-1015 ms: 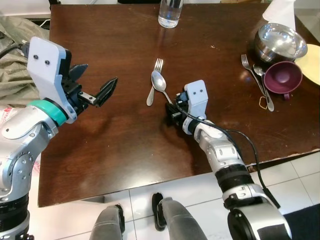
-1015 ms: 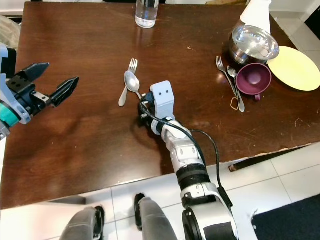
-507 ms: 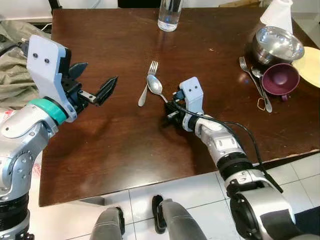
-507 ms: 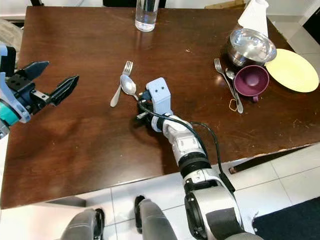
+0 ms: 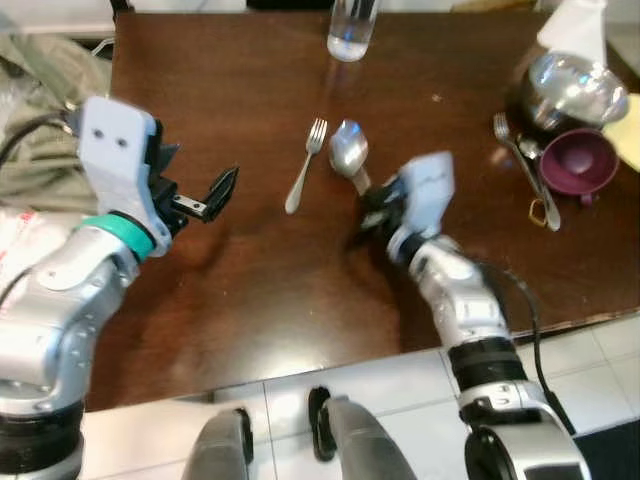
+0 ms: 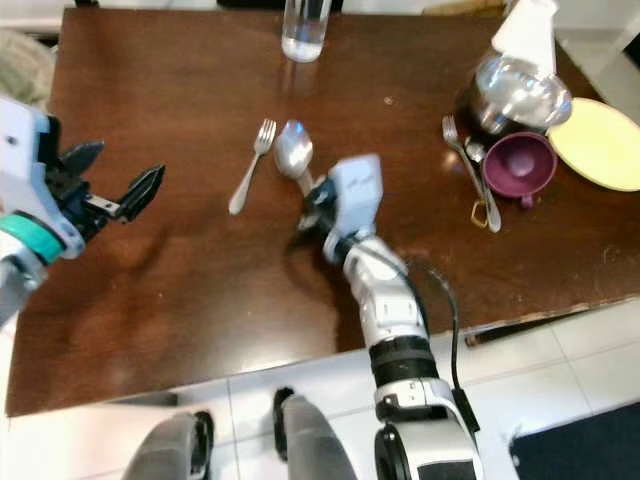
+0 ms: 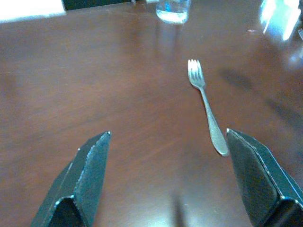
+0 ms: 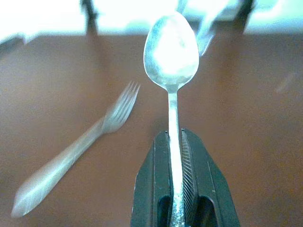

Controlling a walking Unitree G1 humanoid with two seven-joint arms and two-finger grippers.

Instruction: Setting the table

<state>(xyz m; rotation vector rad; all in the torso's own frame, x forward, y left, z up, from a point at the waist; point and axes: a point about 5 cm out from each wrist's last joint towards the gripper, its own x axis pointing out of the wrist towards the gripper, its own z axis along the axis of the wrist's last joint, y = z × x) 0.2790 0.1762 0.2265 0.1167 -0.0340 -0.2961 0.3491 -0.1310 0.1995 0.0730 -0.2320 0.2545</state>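
right gripper (image 8: 176,198) pinches the handle of a spoon (image 8: 171,52), bowl pointing away, over the middle of the brown desk (image 5: 250,270). just beside it a fork (image 5: 306,165) lies flat on the desk. left gripper (image 7: 165,175) hovers spread wide, holding nothing, near the fork.

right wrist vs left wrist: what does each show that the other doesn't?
Right wrist alone: the spoon, its handle clamped between the right gripper fingers, bowl pointing away from the wrist.

Left wrist alone: the left gripper with fingers spread wide over bare table, holding nothing, and the glass at the far edge.

Both: the fork lying flat on the brown table, untouched by either gripper.
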